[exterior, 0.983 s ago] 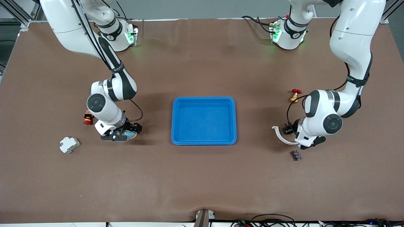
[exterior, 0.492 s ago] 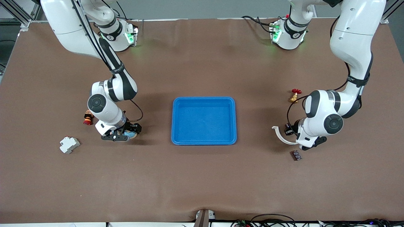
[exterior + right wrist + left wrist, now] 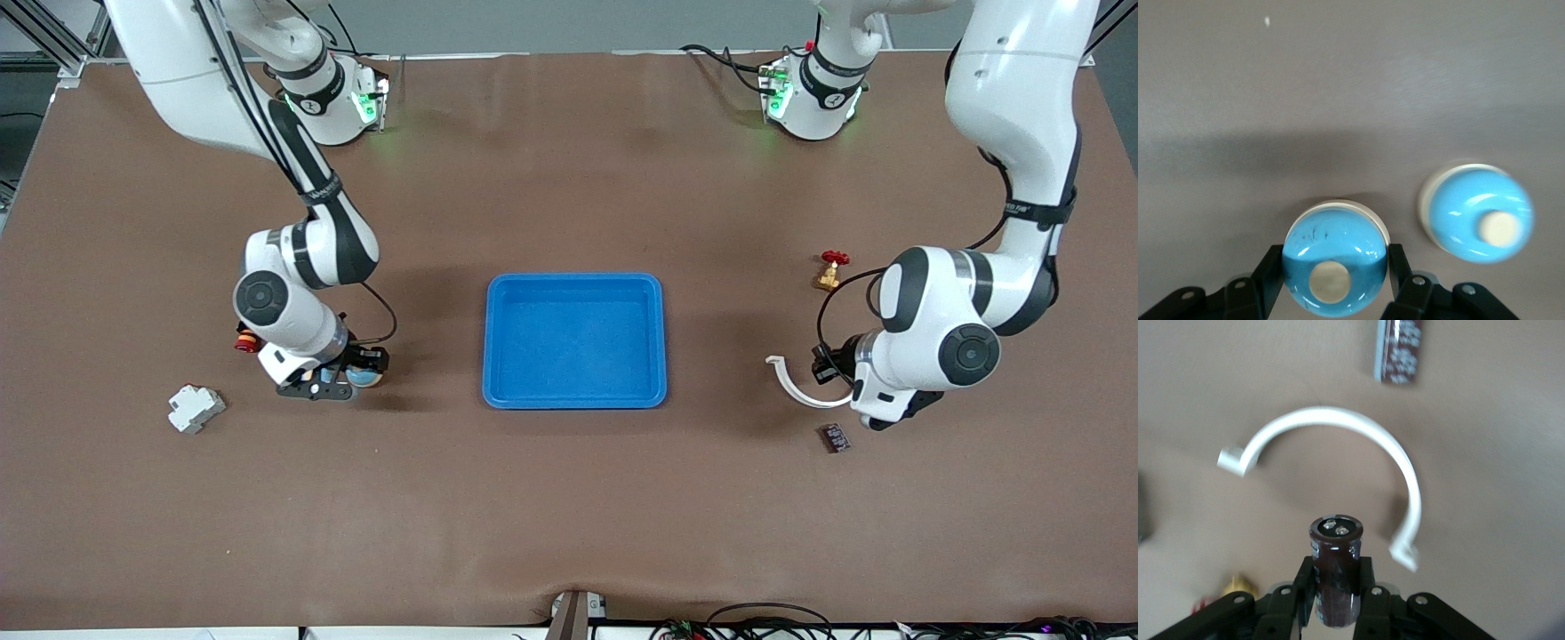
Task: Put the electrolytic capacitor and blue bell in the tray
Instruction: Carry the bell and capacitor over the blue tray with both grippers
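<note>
The bright-blue tray [image 3: 575, 279] lies in the middle of the table with nothing in it. My right gripper [image 3: 336, 382] is toward the right arm's end of the table, shut on a blue bell [image 3: 364, 377]. In the right wrist view the gripper [image 3: 1335, 261] holds this bell [image 3: 1335, 260] by its sides, and a second blue bell [image 3: 1476, 213] lies on the table beside it. My left gripper [image 3: 827, 367] is toward the left arm's end. In the left wrist view the gripper [image 3: 1336, 570] is shut on a dark brown electrolytic capacitor [image 3: 1336, 577].
A white curved plastic piece [image 3: 794, 384] lies by the left gripper, with a small dark component [image 3: 834, 437] nearer the camera and a brass valve with a red handle [image 3: 829, 269] farther off. A white breaker [image 3: 196, 408] and a red-and-yellow part [image 3: 244, 339] lie near the right arm.
Both arms have shifted a little outward, away from the tray, each with its part in the gripper. The tray has not moved.
</note>
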